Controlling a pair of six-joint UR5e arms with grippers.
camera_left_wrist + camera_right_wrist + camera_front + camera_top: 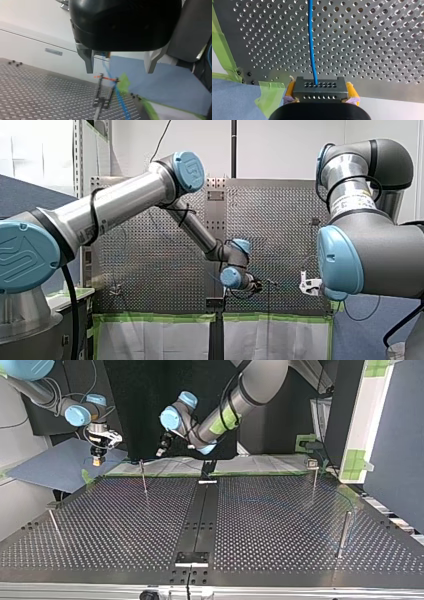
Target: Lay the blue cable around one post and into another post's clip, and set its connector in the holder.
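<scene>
The right hand [321, 86] is clamped on the dark connector [320, 90], its yellow pads [290, 88] pressing on the two sides. It hangs above the far left corner of the perforated surface [125, 525] as the top view shows it. The blue cable [312, 50] leaves the connector's face and runs straight out over the holes.

The left hand [120, 63] hovers near a thin post [99, 90] at the far edge. Its fingers [88, 61] stand apart with the cable passing down between them, closer to one finger than to the other, and nothing is gripped. The cable drops just beside the post; whether it touches the post cannot be told.

The step in hand appears to be taking hold of the cable so that it can be led around a post. The left hand should centre itself on the cable before closing, then close gently enough that the cable can slide rather than kink. The right hand should keep the connector steady and give slack toward the post, so the line bends around it without dragging the connector loose. The cable is thin and springy, so it should be kept low against the post.
</scene>
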